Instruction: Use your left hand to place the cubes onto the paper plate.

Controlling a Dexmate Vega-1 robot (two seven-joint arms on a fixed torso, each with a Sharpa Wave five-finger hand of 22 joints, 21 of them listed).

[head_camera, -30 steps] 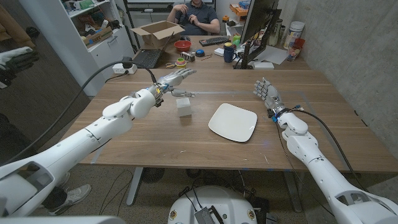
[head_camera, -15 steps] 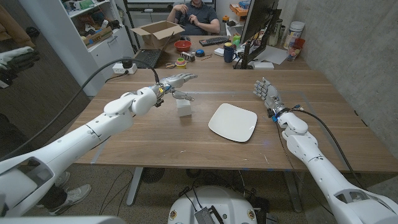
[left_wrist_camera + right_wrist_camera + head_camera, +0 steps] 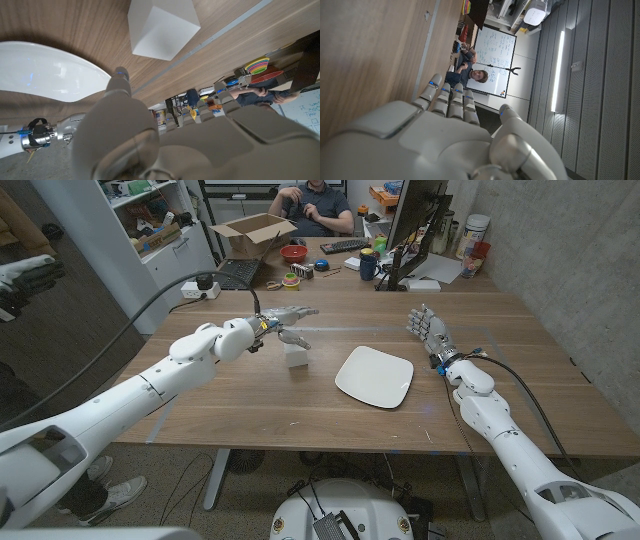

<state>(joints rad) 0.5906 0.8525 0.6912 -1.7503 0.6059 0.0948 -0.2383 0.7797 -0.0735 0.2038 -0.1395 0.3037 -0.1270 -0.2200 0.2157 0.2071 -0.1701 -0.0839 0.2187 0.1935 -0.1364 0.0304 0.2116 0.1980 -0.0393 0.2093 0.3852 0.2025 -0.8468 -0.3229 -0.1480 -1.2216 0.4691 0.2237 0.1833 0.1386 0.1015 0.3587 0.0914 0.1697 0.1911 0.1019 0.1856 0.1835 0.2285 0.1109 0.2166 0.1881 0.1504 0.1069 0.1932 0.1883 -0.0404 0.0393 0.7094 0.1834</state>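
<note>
The white cube (image 3: pixel 296 356) looks light, rigid and smooth; best pinched across opposite flat faces. The left hand (image 3: pixel 283 318) hovers above it, fingers spread, holding nothing.

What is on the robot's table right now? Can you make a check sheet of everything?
Surface: wooden table, bare wood around the things.
Job's things: one white cube on the table, left of the plate; nothing on the plate.
Clutter: at the far edge a cardboard box, red bowl, keyboard, mug, monitor.
Hands: left hand above and behind the cube, fingers spread, holding nothing; right hand to the right of the plate, fingers pointing forward, holding nothing.
Cables: black cable along the left arm; another by the right arm.
Surroundings: a person seated behind the table; shelves at the left.
</note>
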